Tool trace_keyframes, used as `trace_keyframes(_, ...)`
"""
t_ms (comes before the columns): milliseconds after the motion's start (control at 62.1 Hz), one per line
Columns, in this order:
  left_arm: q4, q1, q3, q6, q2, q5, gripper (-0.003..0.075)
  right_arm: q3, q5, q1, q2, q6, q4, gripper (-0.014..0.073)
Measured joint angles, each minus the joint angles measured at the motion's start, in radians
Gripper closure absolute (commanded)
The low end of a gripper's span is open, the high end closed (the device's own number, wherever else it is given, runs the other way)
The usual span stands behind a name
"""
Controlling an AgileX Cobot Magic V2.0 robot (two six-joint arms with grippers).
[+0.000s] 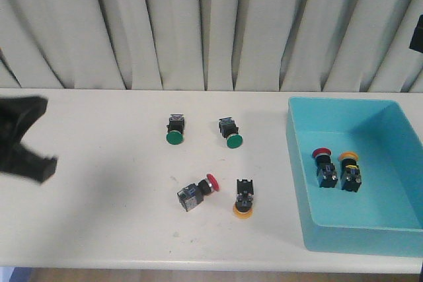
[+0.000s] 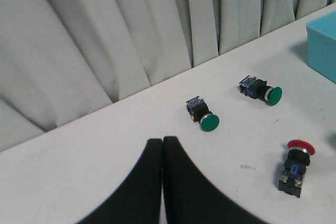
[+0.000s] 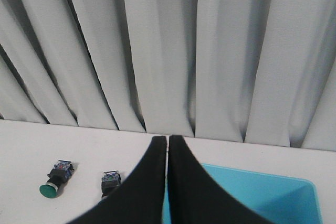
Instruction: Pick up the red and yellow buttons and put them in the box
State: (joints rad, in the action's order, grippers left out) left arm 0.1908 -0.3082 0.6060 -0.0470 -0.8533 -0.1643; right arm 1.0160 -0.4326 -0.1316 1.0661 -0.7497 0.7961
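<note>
A red button [image 1: 198, 193] and a yellow button [image 1: 243, 199] lie on their sides on the white table near its front middle. The turquoise box [image 1: 297, 163] stands at the right and holds one red button [image 1: 322, 166] and one yellow button [image 1: 349, 171]. My left gripper [image 2: 163, 141] is shut and empty, and its arm [image 1: 23, 137] is blurred at the far left, well away from the buttons. The red button on the table also shows in the left wrist view [image 2: 295, 166]. My right gripper [image 3: 167, 139] is shut and empty, raised high at the right.
Two green buttons [image 1: 174, 129] [image 1: 230, 133] lie behind the red and yellow ones, mid-table. A grey pleated curtain [image 1: 211, 24] hangs behind the table's far edge. A dark piece of the right arm [image 1: 418, 34] shows at the right edge.
</note>
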Motion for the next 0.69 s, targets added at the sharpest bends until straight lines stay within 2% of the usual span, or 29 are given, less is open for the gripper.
trace_keyframes(113,-0.093,0.086,-0.329,0.014,0.267,0.196,0.0727,0.000,0.000,0.000,0.000,0.000,0.001,0.0600)
trace_keyframes(258,-0.146,0.154,-0.540,0.023,0.532,0.218,0.0727,0.000,0.000,0.000,0.000,0.000,0.001,0.0600)
trace_keyframes(499,-0.159,0.276,-0.631,0.013,0.779,0.149,0.0727,0.000,0.000,0.000,0.000,0.000,0.001,0.0600)
trace_keyframes(692,-0.157,0.289,-0.633,-0.014,0.863,0.114,0.0727,0.000,0.000,0.000,0.000,0.000,0.001,0.0600)
